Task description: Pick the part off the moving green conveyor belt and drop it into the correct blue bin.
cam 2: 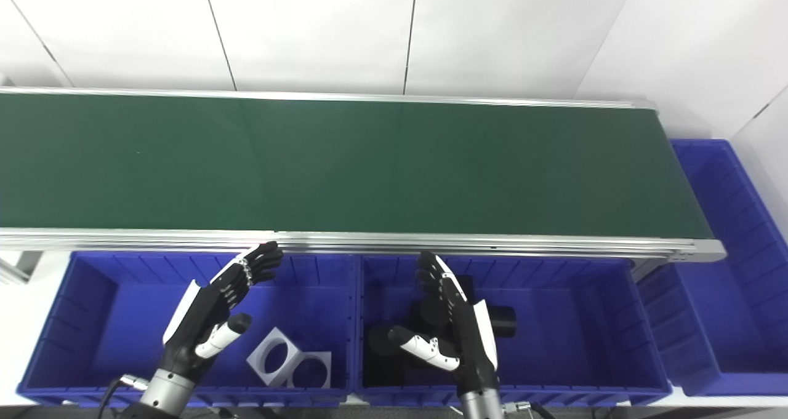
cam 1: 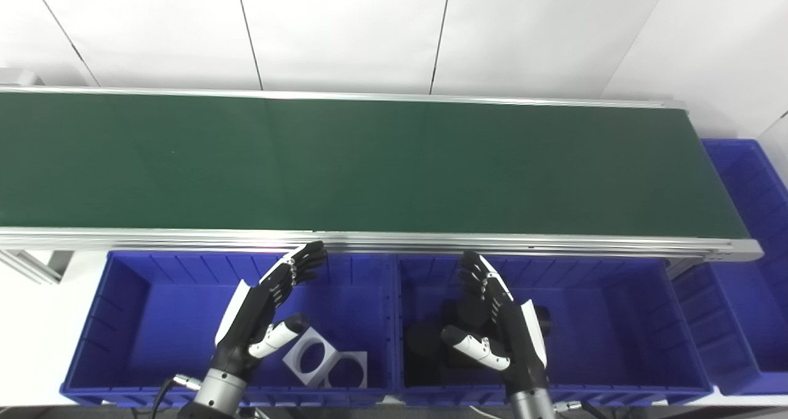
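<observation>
Currently no part is being carried on the belt; both hands, left and right, are being held open, empty, over the near bins, equally near the belt.

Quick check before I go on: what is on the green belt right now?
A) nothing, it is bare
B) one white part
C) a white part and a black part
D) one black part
A: the belt shows only bare green; the white parts lie in the left bin, the black parts in the middle bin, and both the left hand and the right hand are open.
</observation>
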Robot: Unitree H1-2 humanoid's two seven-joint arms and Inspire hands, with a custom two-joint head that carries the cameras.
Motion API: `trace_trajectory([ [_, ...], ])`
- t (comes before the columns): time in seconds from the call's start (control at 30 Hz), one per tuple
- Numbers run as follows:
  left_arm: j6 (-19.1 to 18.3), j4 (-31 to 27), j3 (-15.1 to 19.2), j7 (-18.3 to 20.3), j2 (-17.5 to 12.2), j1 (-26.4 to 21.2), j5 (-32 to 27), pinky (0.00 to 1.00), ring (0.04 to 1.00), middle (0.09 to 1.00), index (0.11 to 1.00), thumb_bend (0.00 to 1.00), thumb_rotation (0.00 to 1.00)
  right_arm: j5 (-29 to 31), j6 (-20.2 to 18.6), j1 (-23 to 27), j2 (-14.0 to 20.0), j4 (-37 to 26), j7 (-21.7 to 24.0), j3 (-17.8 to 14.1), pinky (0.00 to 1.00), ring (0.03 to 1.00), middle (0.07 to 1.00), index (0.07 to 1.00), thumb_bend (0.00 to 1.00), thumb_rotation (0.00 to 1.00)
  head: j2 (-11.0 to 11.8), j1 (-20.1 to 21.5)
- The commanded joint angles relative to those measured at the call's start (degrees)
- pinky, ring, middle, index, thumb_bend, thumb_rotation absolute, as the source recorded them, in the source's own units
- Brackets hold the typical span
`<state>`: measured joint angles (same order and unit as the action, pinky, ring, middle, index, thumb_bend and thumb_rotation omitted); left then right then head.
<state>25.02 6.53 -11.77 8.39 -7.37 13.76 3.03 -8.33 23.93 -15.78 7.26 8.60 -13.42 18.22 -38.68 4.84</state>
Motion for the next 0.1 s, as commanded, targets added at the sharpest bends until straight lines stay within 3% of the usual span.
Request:
trace_trajectory([
  [0.0, 1.9, 0.1, -1.0, -1.9, -0.5, -0.8, 0.5, 0.82, 0.849, 0.846, 0.845, 0.83, 0.79, 0.5, 3.0, 0.3, 0.2, -0.1, -0.2, -0.2, 0.81, 0.841, 0.874, 0.897, 1.00, 0.61, 0.0, -0.1],
  [0.07, 1.9, 0.9, -1.6, -2.4, -0.7, -1.0, 0.2, 0.84, 0.859, 0.852, 0.848, 0.86, 0.78, 0.5, 3.0, 0.3, 0.4, 0.2, -0.5, -0.2, 0.80, 0.837, 0.870, 0.896, 0.99, 0.60, 0.6, -0.1],
])
